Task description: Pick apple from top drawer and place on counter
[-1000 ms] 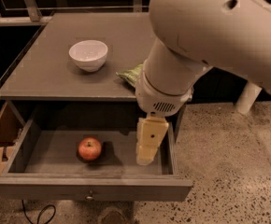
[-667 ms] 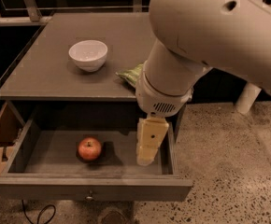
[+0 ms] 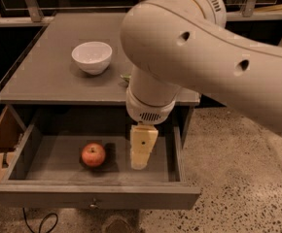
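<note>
**Red-orange apple unmoved as the tool shifted toward it**

The small round red-orange apple (image 3: 93,154) lay where it had a second before, on the floor of the wide grey-brown top drawer (image 3: 53,159). The drawer stood pulled open below the flat grey-brown matte table (image 3: 44,81). The cream-coloured tool (image 3: 142,148) hung inside the drawer, pointing down. It had shifted left since the earlier frame and now stood near the apple's right side, though still apart from it. Whether the tool was open or closed could not be told, and the apple was not in its hold. The bulky off-white robot arm (image 3: 204,52) had swung across more of the table, leaving only a sliver of a green object (image 3: 126,76) showing. The white ceramic bowl (image 3: 91,57) had kept its place on the table.
</note>
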Motion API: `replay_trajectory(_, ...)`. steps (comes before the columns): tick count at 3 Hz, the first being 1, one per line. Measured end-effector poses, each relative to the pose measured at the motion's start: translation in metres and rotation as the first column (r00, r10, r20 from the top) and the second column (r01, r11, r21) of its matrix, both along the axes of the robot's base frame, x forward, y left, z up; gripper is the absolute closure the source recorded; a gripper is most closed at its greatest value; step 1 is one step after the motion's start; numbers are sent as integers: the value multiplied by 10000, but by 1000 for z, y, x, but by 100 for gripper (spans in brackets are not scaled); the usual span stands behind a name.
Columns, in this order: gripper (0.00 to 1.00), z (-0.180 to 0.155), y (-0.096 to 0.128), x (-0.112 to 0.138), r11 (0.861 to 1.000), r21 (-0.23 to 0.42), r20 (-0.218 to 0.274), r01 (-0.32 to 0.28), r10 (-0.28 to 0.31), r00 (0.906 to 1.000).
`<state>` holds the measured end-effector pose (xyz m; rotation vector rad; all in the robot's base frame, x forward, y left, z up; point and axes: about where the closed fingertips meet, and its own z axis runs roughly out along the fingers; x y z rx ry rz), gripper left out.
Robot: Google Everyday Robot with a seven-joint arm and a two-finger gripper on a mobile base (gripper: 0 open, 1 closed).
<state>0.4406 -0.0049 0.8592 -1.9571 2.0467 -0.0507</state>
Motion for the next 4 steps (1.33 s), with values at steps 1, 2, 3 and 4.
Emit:
replay_trajectory(1,0,0,0,0,10000,0,0,0,0,10000)
replay_trajectory(2,0,-14,20,3,9998,-38,-40,-205,204,9998)
replay_trajectory(3,0,-33,68,27,9970,-285,-121,-717,714,9974)
replay_trajectory(4,0,-34,70,27,9968,-287,-131,-749,745,9971)
